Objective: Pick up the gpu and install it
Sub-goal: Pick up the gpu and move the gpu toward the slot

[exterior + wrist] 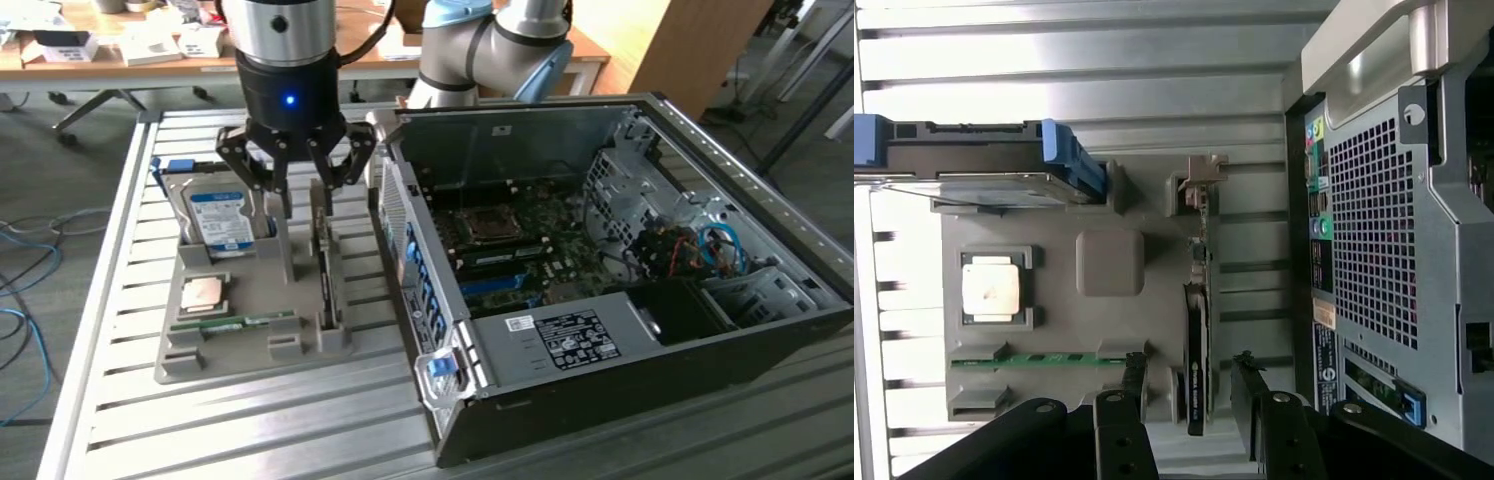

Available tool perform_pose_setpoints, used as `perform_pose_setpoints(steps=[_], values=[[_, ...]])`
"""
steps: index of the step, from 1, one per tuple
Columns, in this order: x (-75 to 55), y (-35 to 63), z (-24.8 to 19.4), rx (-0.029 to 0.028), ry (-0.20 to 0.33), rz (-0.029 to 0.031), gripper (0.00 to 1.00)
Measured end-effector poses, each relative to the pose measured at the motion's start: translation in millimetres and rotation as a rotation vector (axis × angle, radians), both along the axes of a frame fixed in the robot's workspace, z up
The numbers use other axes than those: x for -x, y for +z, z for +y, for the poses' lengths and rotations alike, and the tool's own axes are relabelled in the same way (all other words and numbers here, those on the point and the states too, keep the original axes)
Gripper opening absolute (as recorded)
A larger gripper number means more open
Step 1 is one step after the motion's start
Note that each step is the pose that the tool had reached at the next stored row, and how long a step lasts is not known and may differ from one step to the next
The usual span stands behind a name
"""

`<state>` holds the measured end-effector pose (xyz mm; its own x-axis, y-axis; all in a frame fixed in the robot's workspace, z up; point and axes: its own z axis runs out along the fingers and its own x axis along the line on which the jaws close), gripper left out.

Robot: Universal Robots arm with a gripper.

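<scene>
The gripper (302,178) hung with jaws spread, holding nothing. The gpu (1196,345) stood on edge directly beneath, between its fingers. An off-centre descent could strike the card's top edge or tilt it in the grey holder (194,365) — farther off, the open computer case (534,130) waited.

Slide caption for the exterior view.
Open gripper poised over the gpu standing in its grey tray, beside the open computer case.
</scene>
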<state>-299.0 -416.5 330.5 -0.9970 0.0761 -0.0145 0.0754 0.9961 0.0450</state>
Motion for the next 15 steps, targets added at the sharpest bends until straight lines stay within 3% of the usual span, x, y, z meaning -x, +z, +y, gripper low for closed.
perform_pose_setpoints(steps=[9,15], values=[[0.1,-2.5,-0.5,-0.0001,0.000,-0.0001,0.47],[0.0,-2.4,-6.9,-0.0020,0.000,0.0001,0.47]])
